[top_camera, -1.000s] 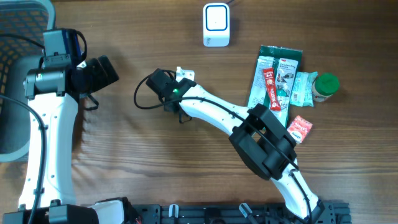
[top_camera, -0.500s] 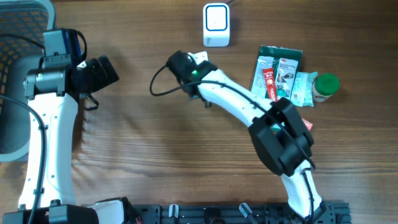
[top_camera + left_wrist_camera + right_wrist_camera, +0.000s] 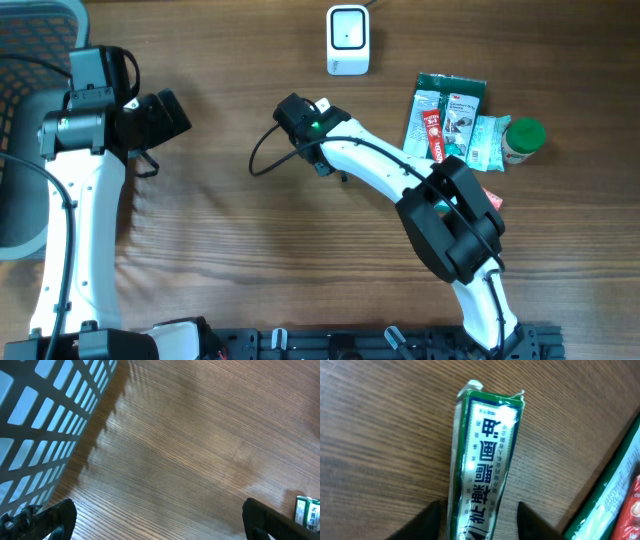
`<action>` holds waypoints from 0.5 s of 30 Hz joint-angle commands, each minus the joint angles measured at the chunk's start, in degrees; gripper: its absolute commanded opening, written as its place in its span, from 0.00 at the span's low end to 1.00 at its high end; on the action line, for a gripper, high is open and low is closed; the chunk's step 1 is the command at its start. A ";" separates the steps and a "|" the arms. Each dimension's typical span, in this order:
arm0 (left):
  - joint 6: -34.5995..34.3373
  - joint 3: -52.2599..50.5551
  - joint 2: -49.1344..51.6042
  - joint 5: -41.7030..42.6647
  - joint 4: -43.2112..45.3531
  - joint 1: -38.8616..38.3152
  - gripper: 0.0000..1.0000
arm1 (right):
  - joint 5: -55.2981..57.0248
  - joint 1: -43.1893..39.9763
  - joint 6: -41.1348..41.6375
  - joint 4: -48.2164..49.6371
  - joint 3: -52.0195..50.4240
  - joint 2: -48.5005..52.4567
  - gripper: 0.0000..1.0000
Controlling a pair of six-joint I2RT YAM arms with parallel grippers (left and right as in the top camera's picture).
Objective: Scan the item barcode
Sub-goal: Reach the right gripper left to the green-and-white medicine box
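The right gripper (image 3: 480,527) is hovering low over a green packet (image 3: 487,460) that is lying flat on the wooden bench (image 3: 380,435). Its jaws are standing parted, one on each side of the packet's near end, and are not pinching it. Seen from overhead, the white scanner (image 3: 347,40) is sitting at 12 o'clock from this gripper, with a heap of other packets (image 3: 445,120) at 3 o'clock. The left gripper (image 3: 160,530) is hanging over the wood at 9 o'clock beside a basket (image 3: 40,425), its jaws spread wide and holding nothing.
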 commanded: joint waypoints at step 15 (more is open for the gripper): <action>-0.09 0.74 0.28 0.26 0.15 0.22 1.00 | -13.57 -6.60 0.00 -2.19 8.37 -2.47 0.25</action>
